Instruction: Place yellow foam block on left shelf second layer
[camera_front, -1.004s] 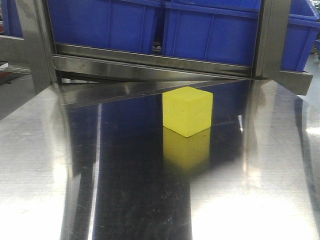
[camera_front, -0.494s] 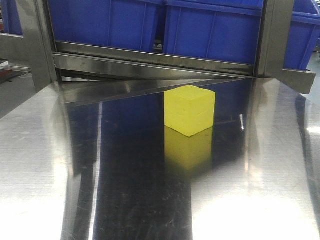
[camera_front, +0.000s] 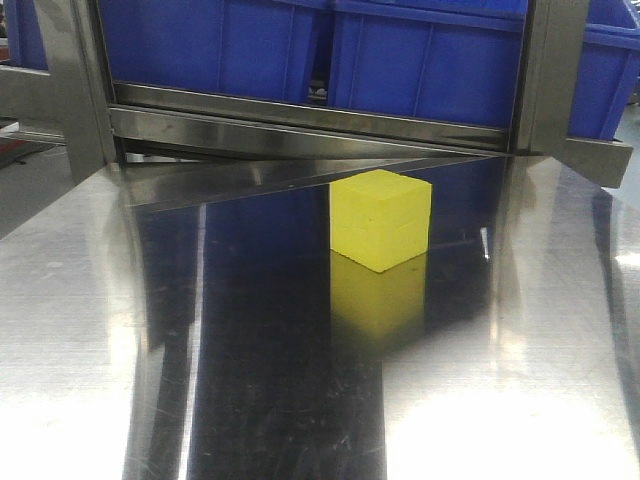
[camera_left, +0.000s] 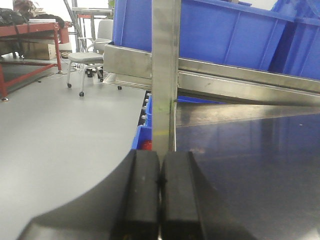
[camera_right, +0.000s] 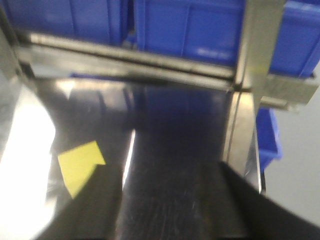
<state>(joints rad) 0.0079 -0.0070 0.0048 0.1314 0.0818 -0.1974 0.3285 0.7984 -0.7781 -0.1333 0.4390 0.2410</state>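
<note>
The yellow foam block (camera_front: 380, 220) sits on the steel table (camera_front: 90, 360), ahead and left of my right gripper (camera_right: 272, 215); blur hides whether its jaws are apart. My left gripper (camera_left: 160, 167) is pinched together, empty. I'd approach with the right, square to the cube's faces.

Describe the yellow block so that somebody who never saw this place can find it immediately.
Look at the wide, shiny steel surface below the row of blue bins. Near its back edge, one small cube stands alone: the yellow foam block. It is the only bright yellow thing, far smaller than the bins.
</note>
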